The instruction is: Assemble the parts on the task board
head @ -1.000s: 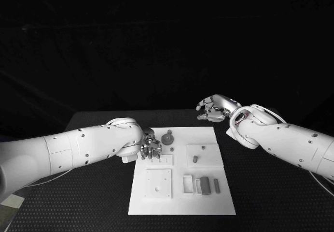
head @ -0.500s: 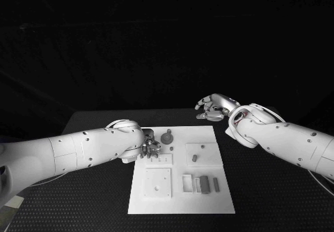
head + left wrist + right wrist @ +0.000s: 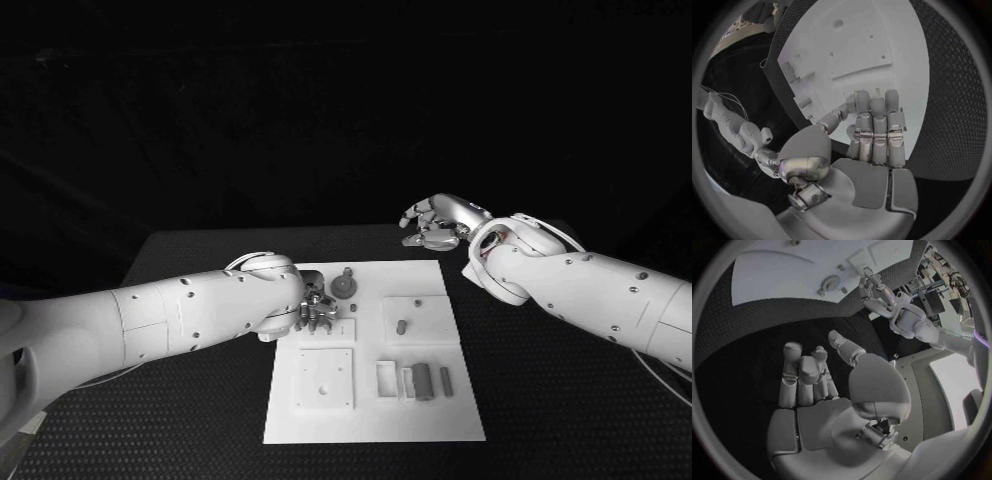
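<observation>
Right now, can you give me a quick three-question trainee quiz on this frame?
1. True or false: the right robot hand hangs over the black table beyond the white rectangular task board.
2. Which robot hand is over the board's far left part? A) left robot hand B) right
3. Fill in: the right robot hand holds ____.

Key: 1 true; 2 A; 3 nothing.

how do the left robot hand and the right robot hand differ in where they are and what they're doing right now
The left robot hand is down at the task board, its fingers over the board's left edge beside a grey part; the right robot hand hangs over the black table beyond the board's far right corner. The left is among the parts; the right is apart from them all. The left most likely grips a part; the right holds nothing.
</observation>
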You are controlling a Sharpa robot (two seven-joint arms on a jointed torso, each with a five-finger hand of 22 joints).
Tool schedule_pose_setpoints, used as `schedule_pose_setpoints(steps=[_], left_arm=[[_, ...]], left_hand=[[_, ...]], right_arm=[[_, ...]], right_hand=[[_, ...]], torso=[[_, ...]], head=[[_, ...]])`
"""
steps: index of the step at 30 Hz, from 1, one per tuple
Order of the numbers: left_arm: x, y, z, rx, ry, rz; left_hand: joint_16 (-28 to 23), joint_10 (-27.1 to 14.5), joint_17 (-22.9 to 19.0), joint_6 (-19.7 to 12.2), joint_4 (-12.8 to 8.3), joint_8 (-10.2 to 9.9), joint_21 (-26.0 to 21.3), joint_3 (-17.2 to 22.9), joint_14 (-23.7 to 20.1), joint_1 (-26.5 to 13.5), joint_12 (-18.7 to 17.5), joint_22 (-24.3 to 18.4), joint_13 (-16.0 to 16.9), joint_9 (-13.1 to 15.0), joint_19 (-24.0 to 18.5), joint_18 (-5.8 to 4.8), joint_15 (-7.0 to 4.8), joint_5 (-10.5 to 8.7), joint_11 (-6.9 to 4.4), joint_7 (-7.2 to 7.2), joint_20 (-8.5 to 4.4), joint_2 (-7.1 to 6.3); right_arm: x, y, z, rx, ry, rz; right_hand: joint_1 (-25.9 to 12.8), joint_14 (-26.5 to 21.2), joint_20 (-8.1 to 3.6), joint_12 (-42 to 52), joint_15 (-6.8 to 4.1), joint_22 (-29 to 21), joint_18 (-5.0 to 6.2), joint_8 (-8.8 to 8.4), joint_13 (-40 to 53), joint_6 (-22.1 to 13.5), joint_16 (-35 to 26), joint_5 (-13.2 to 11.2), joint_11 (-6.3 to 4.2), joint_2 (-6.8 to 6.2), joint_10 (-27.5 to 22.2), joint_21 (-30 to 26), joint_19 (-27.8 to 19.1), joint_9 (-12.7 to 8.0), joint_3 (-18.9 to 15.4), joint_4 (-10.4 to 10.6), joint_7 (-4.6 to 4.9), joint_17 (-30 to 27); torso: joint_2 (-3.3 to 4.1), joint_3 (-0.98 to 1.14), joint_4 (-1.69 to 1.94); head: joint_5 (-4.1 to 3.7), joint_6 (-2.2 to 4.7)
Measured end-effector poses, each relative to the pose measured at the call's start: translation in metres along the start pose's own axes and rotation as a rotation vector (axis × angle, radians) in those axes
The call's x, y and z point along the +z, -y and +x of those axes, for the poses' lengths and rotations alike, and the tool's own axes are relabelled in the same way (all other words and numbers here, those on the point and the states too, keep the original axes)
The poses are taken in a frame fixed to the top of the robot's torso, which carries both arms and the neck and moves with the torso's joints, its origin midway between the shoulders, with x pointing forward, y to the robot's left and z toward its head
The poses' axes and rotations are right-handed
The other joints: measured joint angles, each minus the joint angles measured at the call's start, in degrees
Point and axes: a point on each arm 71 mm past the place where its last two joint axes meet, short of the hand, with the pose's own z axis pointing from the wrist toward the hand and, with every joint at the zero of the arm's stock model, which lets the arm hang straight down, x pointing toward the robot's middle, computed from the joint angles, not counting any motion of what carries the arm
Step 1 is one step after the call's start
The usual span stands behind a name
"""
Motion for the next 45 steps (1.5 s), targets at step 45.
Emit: schedule_pose_setpoints(steps=[45], left_arm=[[0.0095,-0.0001,0.0091,0.036,0.010,-0.002]], left_hand=[[0.2,0.0,-0.3,0.0,0.2,0.1,0.0,0.0,0.0,-0.3,0.3,0.3,0.0,0.1,0.0,0.00,0.00,-0.24,0.01,0.01,0.01,-0.30]], right_arm=[[0.0005,-0.0023,0.0018,0.002,-0.014,-0.005]], right_hand=[[0.0,0.0,0.10,0.0,0.00,0.0,0.00,0.00,-0.1,0.2,0.0,0.0,0.00,0.00,0.0,0.0,0.1,0.0,-0.3,0.0,0.10,0.0]], torso=[[0.01,0.03,0.10]], head=[[-0.02,-0.07]])
